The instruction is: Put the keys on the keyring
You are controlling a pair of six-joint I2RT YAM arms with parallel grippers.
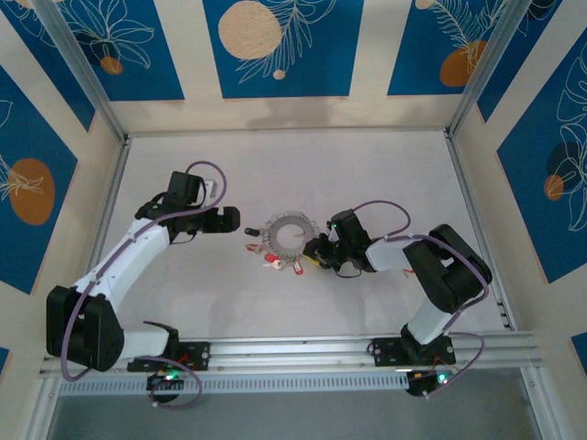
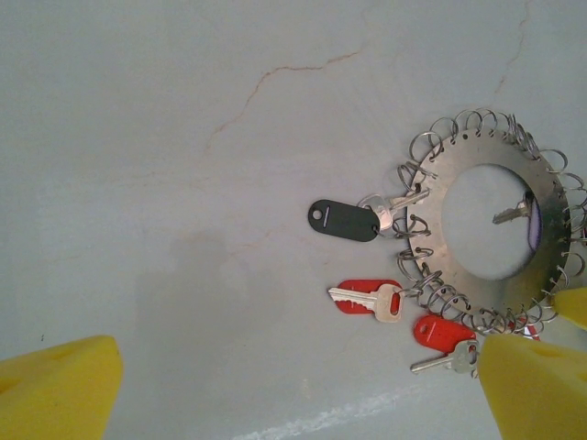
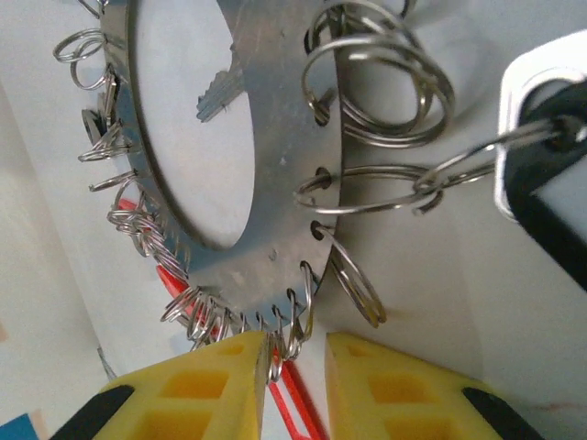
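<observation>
While our left gripper hung wide open left of the keyring, its keys lay fanned on the table. Our right gripper stood narrowly parted around one of the keyring's edge loops.

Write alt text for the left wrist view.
A silvery keyring rimmed with wire loops lies on a pale table, a black-tagged key and two red keys along its left and lower edge. The left gripper's yellow fingers sit wide apart at the bottom corners.
</observation>
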